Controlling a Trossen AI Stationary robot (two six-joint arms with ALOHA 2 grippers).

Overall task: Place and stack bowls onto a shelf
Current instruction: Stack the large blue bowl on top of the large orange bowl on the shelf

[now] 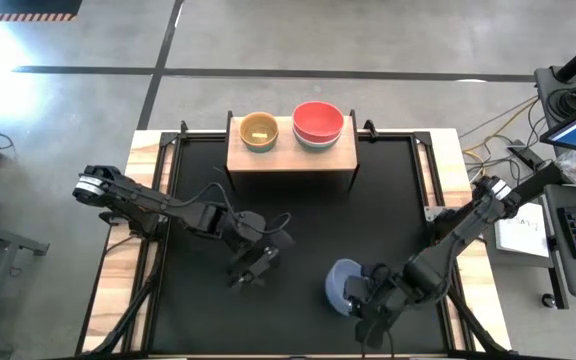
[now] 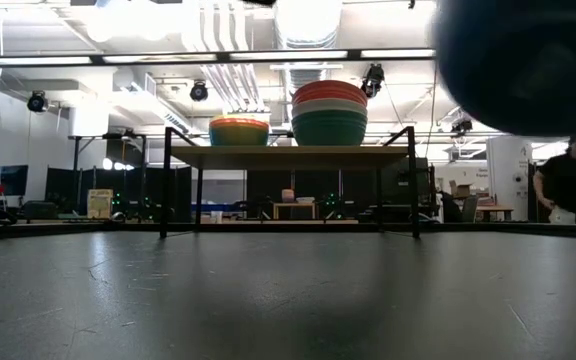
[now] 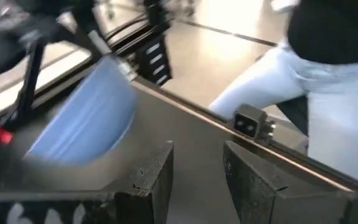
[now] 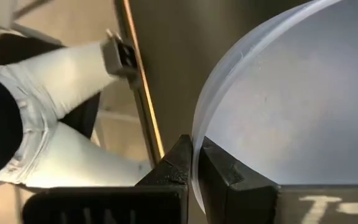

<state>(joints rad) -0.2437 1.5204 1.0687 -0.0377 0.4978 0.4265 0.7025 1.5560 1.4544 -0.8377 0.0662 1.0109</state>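
Two stacks of bowls stand on the shelf (image 1: 290, 158): a yellow-topped stack (image 1: 259, 131) and a red-topped stack (image 1: 318, 124). Right gripper (image 1: 360, 296) is clenched on the rim of a periwinkle bowl (image 1: 342, 285) near the table's front. Left gripper (image 1: 253, 273) is released, holding nothing, mid-table.

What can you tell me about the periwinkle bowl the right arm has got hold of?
The periwinkle bowl is round, smooth, matte plastic, pale blue-lavender, with a thin rim. The right gripper pinches that rim, jaws closed on either side of the wall. It sits tilted at the table's front right, apparently lifted, away from the shelf. Its inside looks empty.
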